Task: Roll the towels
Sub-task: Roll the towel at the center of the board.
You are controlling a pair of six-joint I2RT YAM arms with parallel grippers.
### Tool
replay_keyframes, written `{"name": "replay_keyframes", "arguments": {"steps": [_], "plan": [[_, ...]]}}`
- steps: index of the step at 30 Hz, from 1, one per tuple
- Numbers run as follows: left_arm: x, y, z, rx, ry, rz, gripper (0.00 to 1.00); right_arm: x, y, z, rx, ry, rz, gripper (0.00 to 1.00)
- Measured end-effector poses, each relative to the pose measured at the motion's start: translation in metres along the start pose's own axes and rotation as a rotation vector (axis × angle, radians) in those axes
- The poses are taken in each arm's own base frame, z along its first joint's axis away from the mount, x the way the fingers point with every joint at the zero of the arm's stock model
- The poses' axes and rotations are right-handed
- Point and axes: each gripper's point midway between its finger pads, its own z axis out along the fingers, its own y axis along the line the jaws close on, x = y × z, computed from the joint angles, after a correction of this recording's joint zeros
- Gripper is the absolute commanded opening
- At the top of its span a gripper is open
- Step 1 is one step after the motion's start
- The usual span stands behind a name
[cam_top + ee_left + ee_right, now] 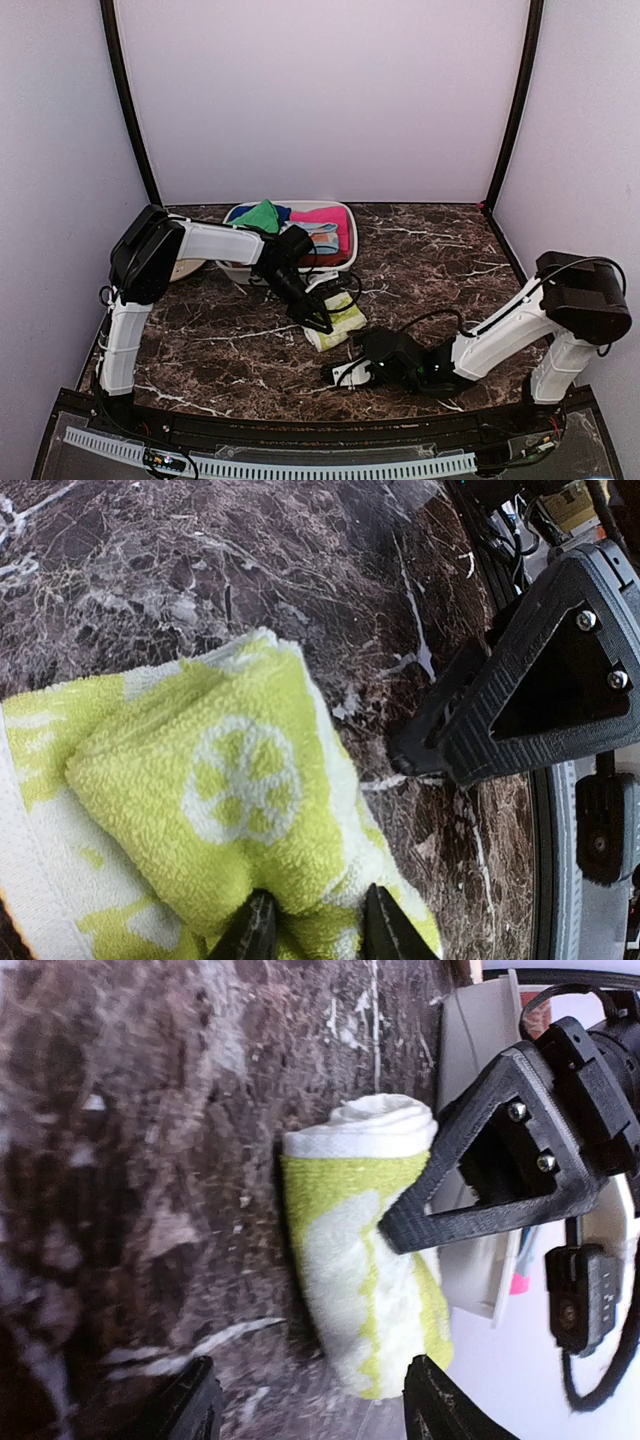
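A cream-white towel with yellow-green shapes lies partly rolled on the marble table, just in front of the basket. My left gripper reaches down onto it. In the left wrist view the left gripper is partly open at a bunched fold of this towel. In the top view my right gripper sits low on the table, just on the near side of the roll. The right wrist view shows the right gripper open and empty, with the towel roll lying ahead of it. The plain green towel sits in the basket.
A white basket at the back of the table holds the green towel, a pink cloth and a blue cloth. A pale round object lies behind the left arm. The enclosure walls stand close on both sides.
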Motion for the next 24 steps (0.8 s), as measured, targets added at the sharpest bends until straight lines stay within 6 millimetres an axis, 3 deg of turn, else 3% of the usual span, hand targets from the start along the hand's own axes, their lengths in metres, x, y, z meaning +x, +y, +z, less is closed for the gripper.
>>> {"name": "replay_keyframes", "arguments": {"steps": [8,12,19,21,24], "plan": [[0.004,-0.002,0.0,0.018,0.011,0.021,0.32,0.012,-0.024,0.038,0.172,0.057,-0.18,0.62],[0.006,-0.003,-0.001,0.025,0.014,0.035,0.34,0.015,-0.032,0.05,0.206,0.068,-0.216,0.55],[0.009,0.001,-0.013,0.039,0.01,0.011,0.5,0.001,-0.022,0.064,0.11,0.035,-0.184,0.15],[0.011,0.005,-0.02,0.036,-0.001,-0.005,0.59,-0.005,-0.02,0.069,0.041,0.025,-0.136,0.07],[0.016,0.007,-0.039,0.008,-0.027,-0.028,0.63,-0.021,-0.024,0.077,-0.076,0.009,-0.031,0.0]]}}
